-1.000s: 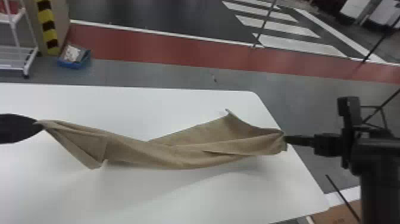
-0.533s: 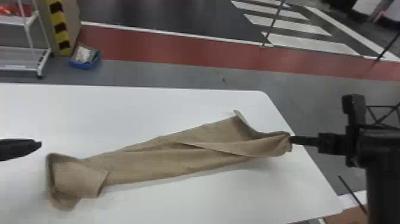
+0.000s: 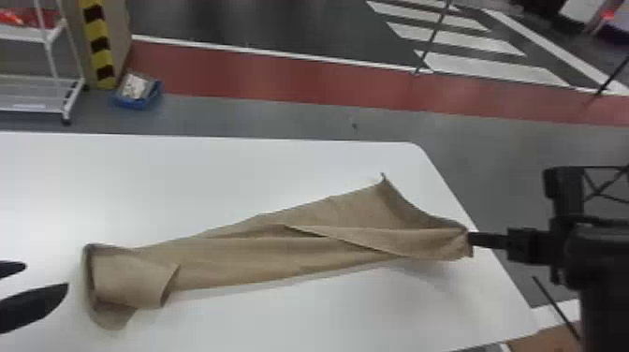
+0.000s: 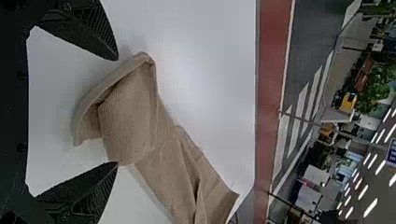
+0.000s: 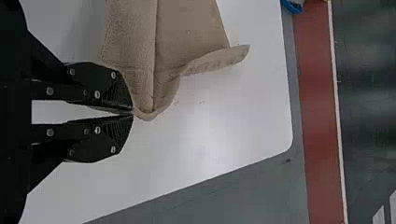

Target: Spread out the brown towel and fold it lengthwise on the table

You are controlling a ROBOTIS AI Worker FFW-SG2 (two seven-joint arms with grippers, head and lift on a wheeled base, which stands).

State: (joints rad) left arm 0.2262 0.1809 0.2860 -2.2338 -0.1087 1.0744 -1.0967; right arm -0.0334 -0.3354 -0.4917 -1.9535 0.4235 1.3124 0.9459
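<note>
In the head view, a blue bin [image 3: 155,91] is seen on the floor beyond the white table [image 3: 234,178], with a pale item [image 3: 135,86] held in it. Near it, red things [image 3: 28,18] are held on the upper shelf of a white rack [image 3: 28,34], and a yellow-and-black striped post [image 3: 98,47] is set between bin and rack. The brown towel [image 3: 234,264] is stretched aslant across the table in uneven, overlapping folds. Its left end is partly covered by a turned-over flap, which is faced by the left gripper [image 3: 44,278], its fingers spread wide. The right end is pinched near the table's right edge by the right gripper [image 3: 471,239], its fingertips brought together on the cloth.
</note>
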